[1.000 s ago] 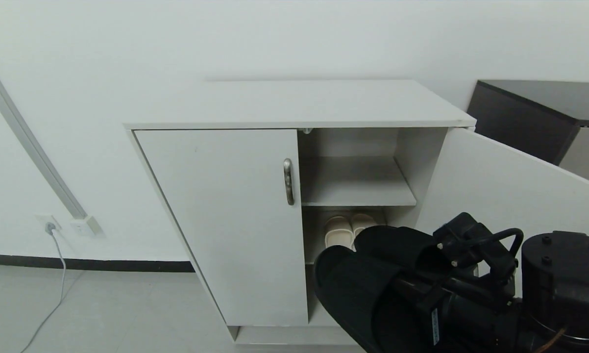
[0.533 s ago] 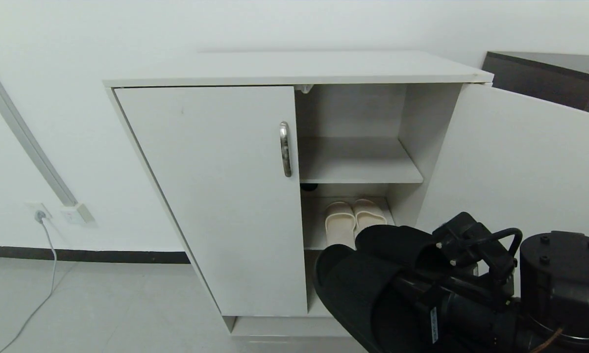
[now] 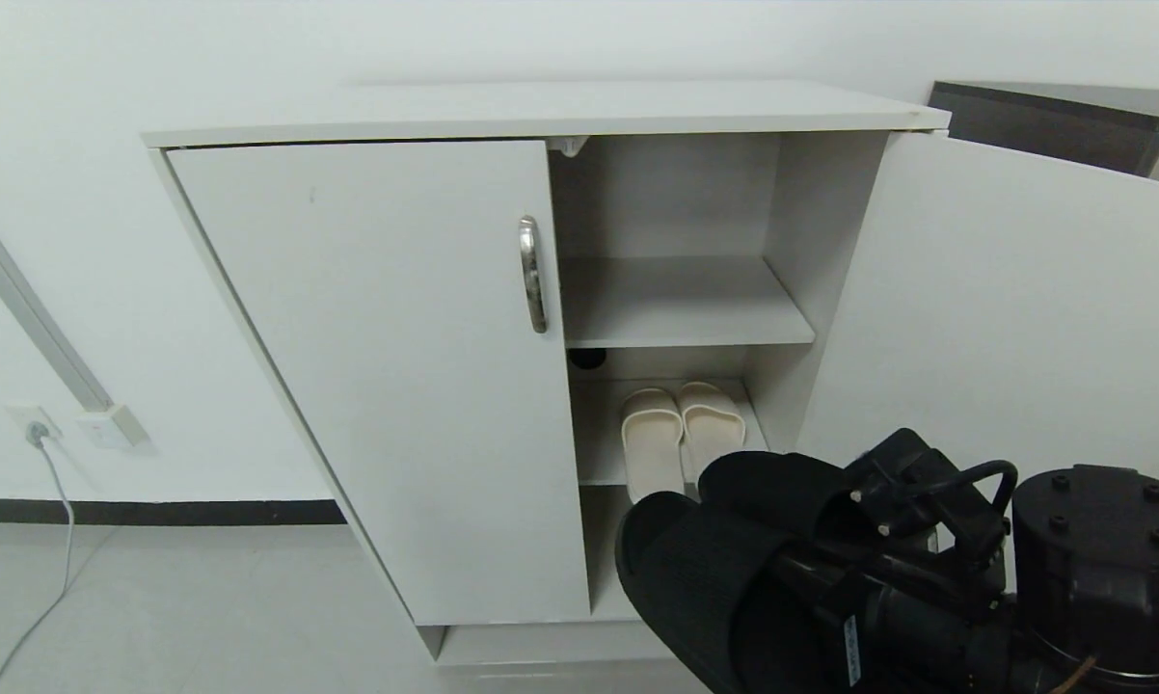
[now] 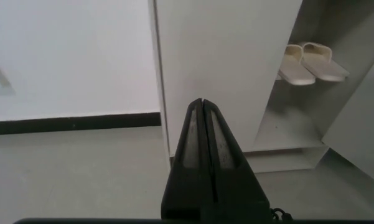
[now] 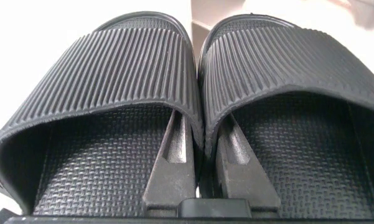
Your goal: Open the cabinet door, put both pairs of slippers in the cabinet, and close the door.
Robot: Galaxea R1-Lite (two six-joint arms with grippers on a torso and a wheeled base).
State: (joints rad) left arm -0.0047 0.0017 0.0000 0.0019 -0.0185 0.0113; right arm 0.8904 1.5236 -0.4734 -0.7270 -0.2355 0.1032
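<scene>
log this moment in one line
right door open | cream slippers on cabinet shelf | right gripper holds black slippers | left gripper shut

The right half of the cabinet is left open: the right door is swung wide to the right, and the opening can be entered from the front. The left half is closed off by the left door, whose handle stands out at the opening's edge. Free room is offered across the upper shelf. The shelf below is largely taken up by the beige slippers; a strip is left free on their left. The lower opening is partly blocked by the black slippers, held just before it.
</scene>
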